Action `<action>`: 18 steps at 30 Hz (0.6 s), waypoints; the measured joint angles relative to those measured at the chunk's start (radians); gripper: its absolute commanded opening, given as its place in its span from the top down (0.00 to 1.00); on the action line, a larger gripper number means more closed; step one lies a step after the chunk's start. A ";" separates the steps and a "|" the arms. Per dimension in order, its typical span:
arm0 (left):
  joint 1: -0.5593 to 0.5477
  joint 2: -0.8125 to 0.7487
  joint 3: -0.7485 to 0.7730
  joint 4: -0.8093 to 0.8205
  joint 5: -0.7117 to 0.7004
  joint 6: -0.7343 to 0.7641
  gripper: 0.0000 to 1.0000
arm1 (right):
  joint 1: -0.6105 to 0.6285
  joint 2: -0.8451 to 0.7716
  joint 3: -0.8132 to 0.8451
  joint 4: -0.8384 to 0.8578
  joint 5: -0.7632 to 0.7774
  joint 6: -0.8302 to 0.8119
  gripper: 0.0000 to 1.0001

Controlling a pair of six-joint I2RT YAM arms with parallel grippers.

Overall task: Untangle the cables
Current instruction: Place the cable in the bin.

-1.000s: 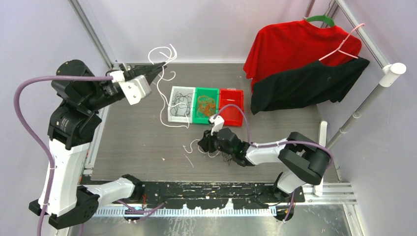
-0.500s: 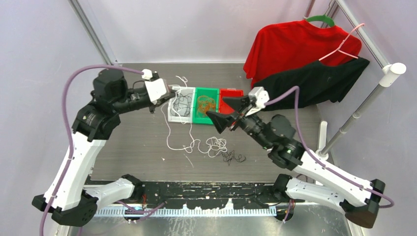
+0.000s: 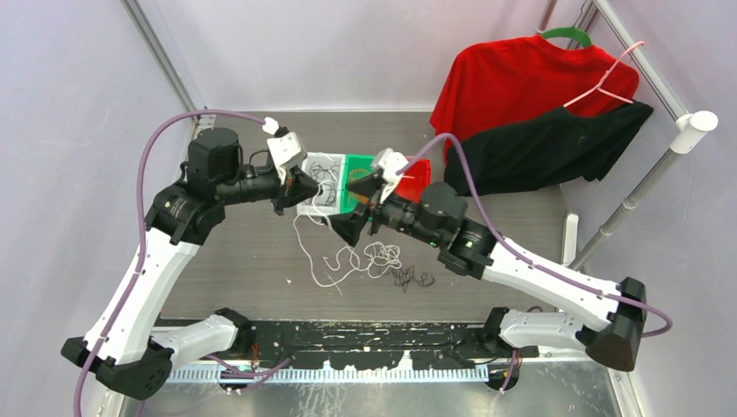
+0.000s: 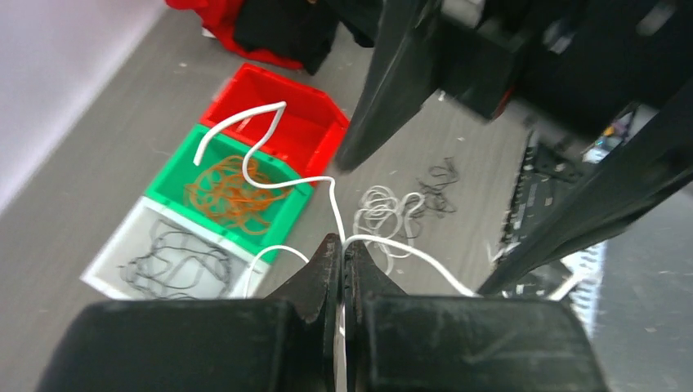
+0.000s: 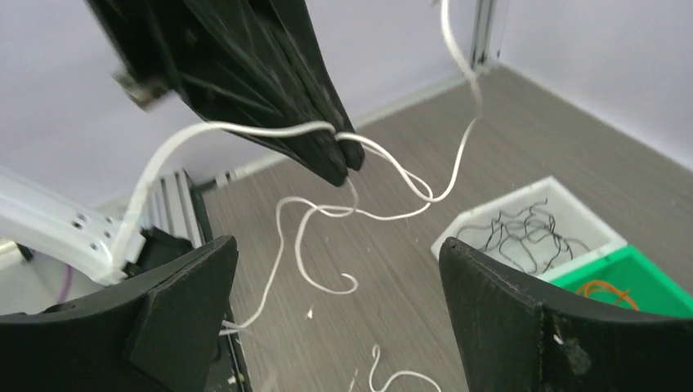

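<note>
In the view from above, the left gripper [image 3: 306, 193] is raised over the white tray [image 3: 310, 211] with its jaws pressed together on a white cable [image 3: 301, 254]. The cable hangs from it down to the table [image 3: 235, 252] and runs toward a heap of white cables [image 3: 380, 257]. Just beside the heap, on the near side, lies a small black tangle [image 3: 410, 278]. The right gripper [image 3: 352, 204] is near the left one, over the green tray [image 3: 355, 160], with its fingers spread wide and nothing between them. The red tray [image 3: 417, 178] ends the row of three, which stands at the far middle of the table. The left third of the table and the strip along its near edge are bare. At the far right corner, a red shirt [image 3: 513, 78] and a black shirt [image 3: 547, 148] hang down to the table edge.

In the left wrist view, the two finger tips meet on the white cable. One end of the cable rises in a loop, and the other goes off to the right. Below are the orange cables [image 4: 229, 184] in the green tray and the black cables [image 4: 172, 261] in the white tray. The red tray looks empty. The right gripper's dark fingers stand close in front.

In the right wrist view, its own two fingers are far apart at the lower corners and touch nothing. The left gripper's closed tips hold the white cable in the air just ahead, above bare table.
</note>
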 measured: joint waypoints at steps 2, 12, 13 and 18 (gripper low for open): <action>0.000 0.002 -0.005 0.001 0.026 -0.052 1.00 | 0.004 0.050 0.000 -0.019 -0.005 -0.021 0.03; 0.000 0.002 -0.066 0.098 0.261 -0.354 1.00 | 0.005 0.105 -0.010 0.053 -0.005 -0.060 0.24; 0.001 0.002 -0.071 0.116 0.275 -0.380 1.00 | 0.005 0.105 -0.013 0.065 -0.011 -0.059 0.36; 0.012 0.002 -0.089 0.201 0.324 -0.494 1.00 | 0.019 0.099 -0.037 0.110 -0.073 -0.051 0.98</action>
